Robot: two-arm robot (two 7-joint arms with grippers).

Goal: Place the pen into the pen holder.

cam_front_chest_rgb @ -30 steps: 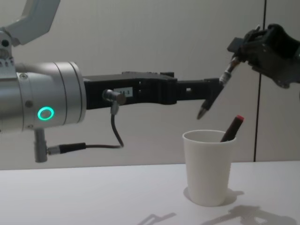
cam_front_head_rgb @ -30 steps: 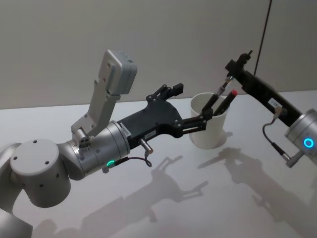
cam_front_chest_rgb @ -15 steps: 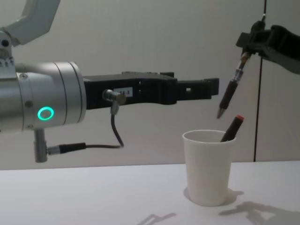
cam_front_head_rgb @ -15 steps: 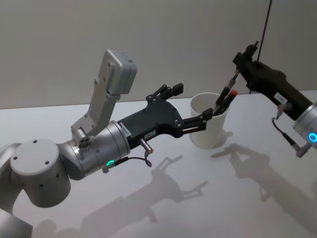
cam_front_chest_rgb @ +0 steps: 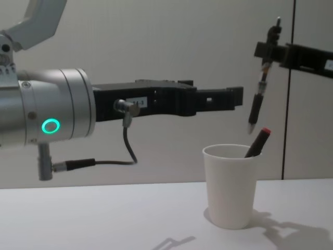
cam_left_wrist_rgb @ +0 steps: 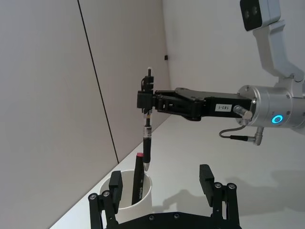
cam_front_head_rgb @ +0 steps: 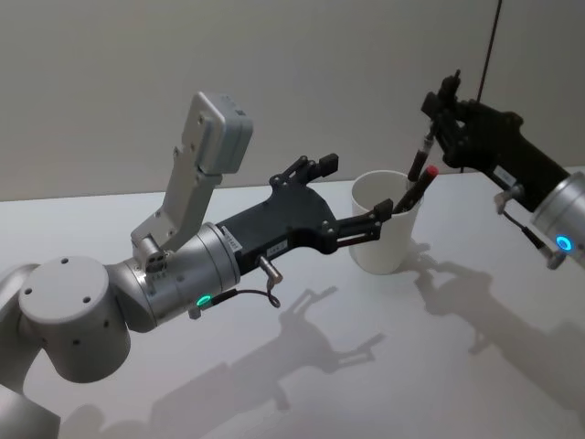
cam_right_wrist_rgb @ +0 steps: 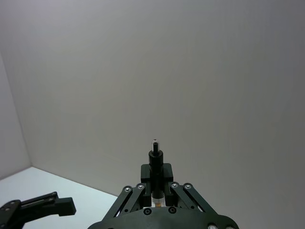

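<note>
I can read almost nothing here. White label on the right gripper (cam_left_wrist_rgb: 145,101) body: printed characters, too small for me to make out. White label on the left gripper (cam_front_chest_rgb: 237,98) body: likewise illegible. Red-capped pen (cam_left_wrist_rgb: 138,183) standing in the cup (cam_left_wrist_rgb: 138,202): pale lettering along its barrel, which I cannot decipher.

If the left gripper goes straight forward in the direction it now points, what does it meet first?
Probably the pen in the right gripper. The left gripper is open, its fingers well above the cup's rim. It does not touch the cup. The pen, in the right gripper, hangs above the cup's mouth.
</note>
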